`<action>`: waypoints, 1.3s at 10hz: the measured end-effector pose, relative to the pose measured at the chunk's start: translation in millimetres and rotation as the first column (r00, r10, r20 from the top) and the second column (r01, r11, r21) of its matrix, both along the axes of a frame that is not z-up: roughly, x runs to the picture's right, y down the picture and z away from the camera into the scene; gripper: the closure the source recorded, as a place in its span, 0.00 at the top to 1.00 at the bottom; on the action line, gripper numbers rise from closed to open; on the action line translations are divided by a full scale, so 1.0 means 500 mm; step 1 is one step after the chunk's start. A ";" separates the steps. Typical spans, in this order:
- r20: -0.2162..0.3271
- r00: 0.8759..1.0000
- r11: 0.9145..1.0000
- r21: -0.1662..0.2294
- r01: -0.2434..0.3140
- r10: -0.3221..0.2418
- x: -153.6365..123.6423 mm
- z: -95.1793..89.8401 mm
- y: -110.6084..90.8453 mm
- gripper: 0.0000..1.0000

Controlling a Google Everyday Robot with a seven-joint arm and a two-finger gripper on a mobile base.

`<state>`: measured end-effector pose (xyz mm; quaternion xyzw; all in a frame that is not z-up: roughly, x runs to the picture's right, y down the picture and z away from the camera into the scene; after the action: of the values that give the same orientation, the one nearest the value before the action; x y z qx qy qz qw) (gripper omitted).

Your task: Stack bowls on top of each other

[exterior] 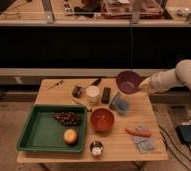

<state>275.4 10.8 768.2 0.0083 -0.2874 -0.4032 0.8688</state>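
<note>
The dark purple bowl (128, 81) hangs tilted in the air above the table's far right part, with my gripper (142, 85) shut on its right rim. My white arm reaches in from the right edge of the camera view. The orange bowl (102, 119) sits upright on the wooden table (120, 145), near the middle, below and left of the lifted purple bowl.
A green tray (35, 132) at the left holds grapes (67, 118) and an apple (70, 136). A white cup (93, 93), a dark bar (106, 94), a blue packet (119, 104), a carrot (138, 132), a small tin (96, 148) and a foil packet (145, 145) lie around the orange bowl.
</note>
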 end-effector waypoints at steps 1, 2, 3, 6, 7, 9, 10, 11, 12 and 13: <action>0.027 0.999 1.000 0.000 0.028 -0.028 -0.010 -0.016 0.030 0.00; 0.080 0.994 0.997 -0.002 0.080 -0.080 -0.031 -0.038 0.073 0.00; 0.121 0.986 0.993 0.000 0.120 -0.119 -0.048 -0.051 0.097 0.00; 0.209 0.954 0.977 0.025 0.213 -0.213 -0.090 -0.073 0.136 0.00; 0.208 0.955 0.977 0.026 0.211 -0.212 -0.089 -0.074 0.135 0.00; 0.222 0.948 0.973 0.026 0.229 -0.229 -0.092 -0.076 0.135 0.00; 0.241 0.936 0.966 0.034 0.257 -0.258 -0.104 -0.086 0.136 0.00; 0.259 0.924 0.959 0.039 0.282 -0.283 -0.121 -0.093 0.140 0.00; 0.289 0.902 0.945 0.048 0.323 -0.322 -0.161 -0.105 0.148 0.00; 0.309 0.885 0.935 0.051 0.350 -0.348 -0.190 -0.111 0.157 0.00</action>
<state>180.2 89.1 712.6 0.0178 -0.4196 -0.5455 0.7253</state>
